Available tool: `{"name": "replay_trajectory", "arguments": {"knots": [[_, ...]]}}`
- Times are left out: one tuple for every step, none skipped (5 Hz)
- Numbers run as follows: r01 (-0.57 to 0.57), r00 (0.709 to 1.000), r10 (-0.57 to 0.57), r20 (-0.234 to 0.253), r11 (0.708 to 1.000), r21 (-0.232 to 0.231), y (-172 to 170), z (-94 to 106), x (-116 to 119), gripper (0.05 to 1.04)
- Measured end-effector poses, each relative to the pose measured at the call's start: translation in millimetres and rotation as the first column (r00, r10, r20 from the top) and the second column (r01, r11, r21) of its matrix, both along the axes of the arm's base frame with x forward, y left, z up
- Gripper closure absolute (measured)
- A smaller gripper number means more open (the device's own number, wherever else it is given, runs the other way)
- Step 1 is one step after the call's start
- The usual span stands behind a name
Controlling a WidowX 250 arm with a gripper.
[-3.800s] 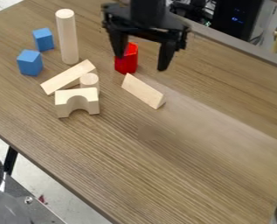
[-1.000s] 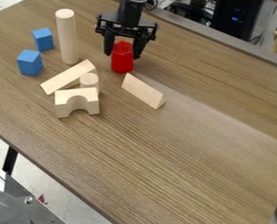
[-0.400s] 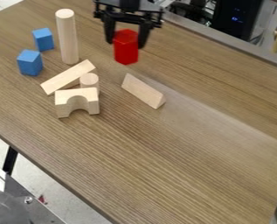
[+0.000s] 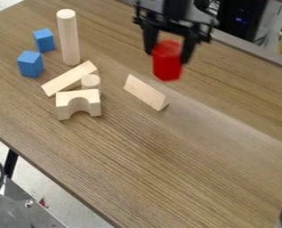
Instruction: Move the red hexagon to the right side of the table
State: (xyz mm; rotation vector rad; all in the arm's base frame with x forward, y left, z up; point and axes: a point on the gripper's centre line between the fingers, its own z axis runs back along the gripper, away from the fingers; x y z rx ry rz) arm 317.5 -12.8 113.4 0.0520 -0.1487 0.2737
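We see the gripper (image 4: 167, 57) closed on the red hexagon (image 4: 167, 69), open just its width; likely light, stiff, slickish; we'd pinch opposite upper sides.

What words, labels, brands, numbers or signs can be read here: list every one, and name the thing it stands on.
None can be read.
Red hexagon: no writing to be made out.
Blue cubes and tall wooden cylinder: no writing to be made out.
Black case behind the table: small blue marks, too small to read.
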Motion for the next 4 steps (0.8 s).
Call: {"name": "replay_trajectory", "arguments": {"knots": [[0.052,0.999,-0.052,-0.012,0.999,-0.002,-22,-2.8,-8,0.339],[0.099,0.995,-0.099,0.023,0.995,0.012,-45,-3.3,-8,0.339],[0.114,0.993,-0.115,0.011,0.991,0.064,-67,-27.7,-7,0.339],[0.137,0.988,-0.145,0.06,0.984,0.115,-90,-42.3,-3,0.339]]}}
